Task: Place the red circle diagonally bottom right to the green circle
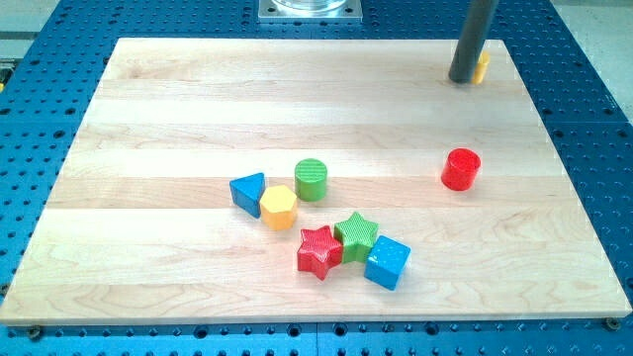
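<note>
The red circle [461, 169] stands alone at the view's right, about mid-height on the board. The green circle [311, 179] stands near the board's middle, well to the left of the red circle and at nearly the same height. My tip [462, 79] is near the board's top right edge, straight above the red circle and far from it. It touches or nearly touches a small yellow block [482, 67] that is mostly hidden behind the rod.
A blue triangle [248, 192] and a yellow hexagon [279, 207] lie just left and below the green circle. A red star [318, 251], a green star [356, 235] and a blue cube [388, 262] cluster below it. The wooden board [148, 109] lies on a blue perforated table.
</note>
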